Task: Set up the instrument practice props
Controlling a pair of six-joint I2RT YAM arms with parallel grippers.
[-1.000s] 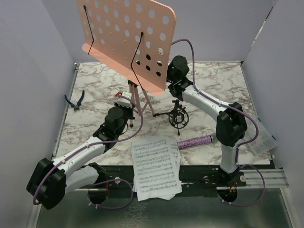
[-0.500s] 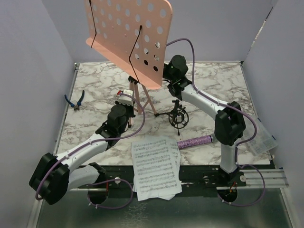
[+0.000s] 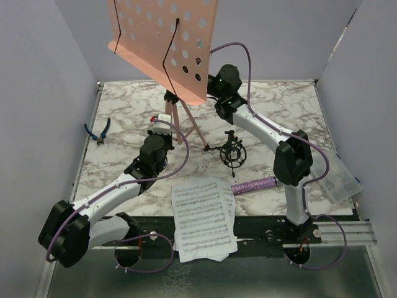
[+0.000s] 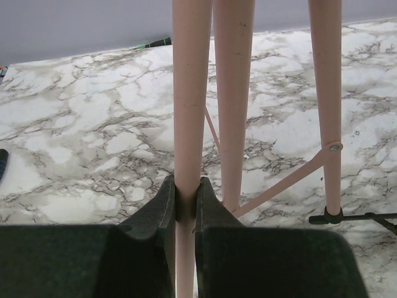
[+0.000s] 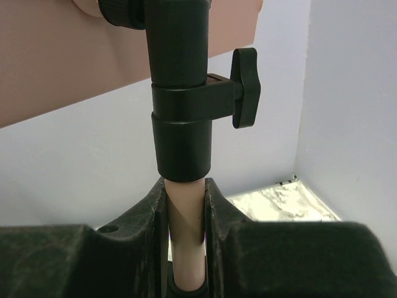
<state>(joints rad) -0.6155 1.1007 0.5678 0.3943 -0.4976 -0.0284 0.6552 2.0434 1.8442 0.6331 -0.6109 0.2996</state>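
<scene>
The pink perforated music stand point(image 3: 162, 43) stands upright at the back middle of the marble table, its tripod legs point(image 3: 186, 127) spread. My left gripper point(image 4: 186, 202) is shut on one pink leg point(image 4: 188, 112). My right gripper point(image 5: 185, 205) is shut on the pink pole point(image 5: 185, 230) just under the black clamp collar point(image 5: 183, 124). The white sheet-music pages point(image 3: 203, 217) lie at the table's front edge. The glittery purple microphone point(image 3: 254, 185) lies right of them. The small black tripod shock-mount point(image 3: 233, 153) stands just behind it.
Blue-handled pliers point(image 3: 97, 131) lie at the table's left edge. A clear plastic box point(image 3: 340, 180) lies at the right edge. Grey walls close in the left, back and right sides. A black tripod foot point(image 4: 353, 218) shows at the right of the left wrist view.
The stand's desk has swung up and turned from tilted towards upright, shifting left. My right gripper moved towards the back of the table with the pole; my left gripper kept hold of the leg.
</scene>
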